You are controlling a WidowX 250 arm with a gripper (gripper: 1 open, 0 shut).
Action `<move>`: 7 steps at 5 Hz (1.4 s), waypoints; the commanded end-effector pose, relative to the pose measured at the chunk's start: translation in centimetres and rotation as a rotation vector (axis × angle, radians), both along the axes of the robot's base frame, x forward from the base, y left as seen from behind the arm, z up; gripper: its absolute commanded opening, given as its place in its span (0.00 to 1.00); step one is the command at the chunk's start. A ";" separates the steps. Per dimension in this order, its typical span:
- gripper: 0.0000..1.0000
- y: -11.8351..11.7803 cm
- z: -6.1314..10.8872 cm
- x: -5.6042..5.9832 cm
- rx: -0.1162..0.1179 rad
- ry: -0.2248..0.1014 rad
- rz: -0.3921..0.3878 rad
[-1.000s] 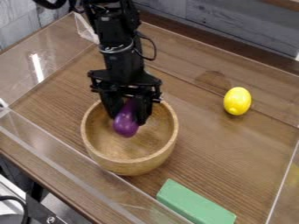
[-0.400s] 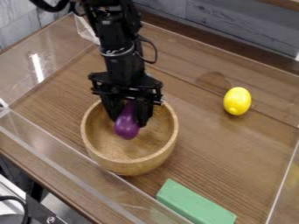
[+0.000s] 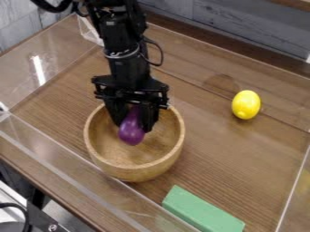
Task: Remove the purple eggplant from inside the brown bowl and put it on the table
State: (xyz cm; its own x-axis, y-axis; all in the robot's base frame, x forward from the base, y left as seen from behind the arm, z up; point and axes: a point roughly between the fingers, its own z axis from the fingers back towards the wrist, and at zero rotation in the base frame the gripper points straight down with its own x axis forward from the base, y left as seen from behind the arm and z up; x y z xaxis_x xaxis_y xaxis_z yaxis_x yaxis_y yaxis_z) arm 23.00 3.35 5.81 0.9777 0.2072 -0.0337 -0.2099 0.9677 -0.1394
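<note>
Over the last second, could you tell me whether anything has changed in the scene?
Nothing has visibly changed. The gripper stays down inside the brown bowl, its fingers either side of the purple eggplant, which has not lifted. The yellow lemon and the green block lie where they were on the table.

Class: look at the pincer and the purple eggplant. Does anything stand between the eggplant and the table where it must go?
Only the brown bowl's rim: the purple eggplant sits inside, between the pincer's fingers. Bare table lies beyond.
</note>
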 end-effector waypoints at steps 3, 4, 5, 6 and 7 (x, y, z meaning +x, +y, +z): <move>0.00 1.7 2.5 0.4 0.011 -0.052 0.025; 0.00 3.1 3.1 0.4 0.019 -0.062 0.038; 0.00 5.5 3.5 0.6 0.030 -0.069 0.061; 0.00 8.1 3.5 0.7 0.042 -0.068 0.076; 0.00 8.9 2.8 0.3 0.054 -0.061 0.084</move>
State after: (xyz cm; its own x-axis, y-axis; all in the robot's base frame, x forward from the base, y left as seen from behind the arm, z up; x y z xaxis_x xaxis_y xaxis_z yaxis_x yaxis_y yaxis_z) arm 22.86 11.67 7.56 0.9580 0.2868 -0.0041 -0.2853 0.9512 -0.1174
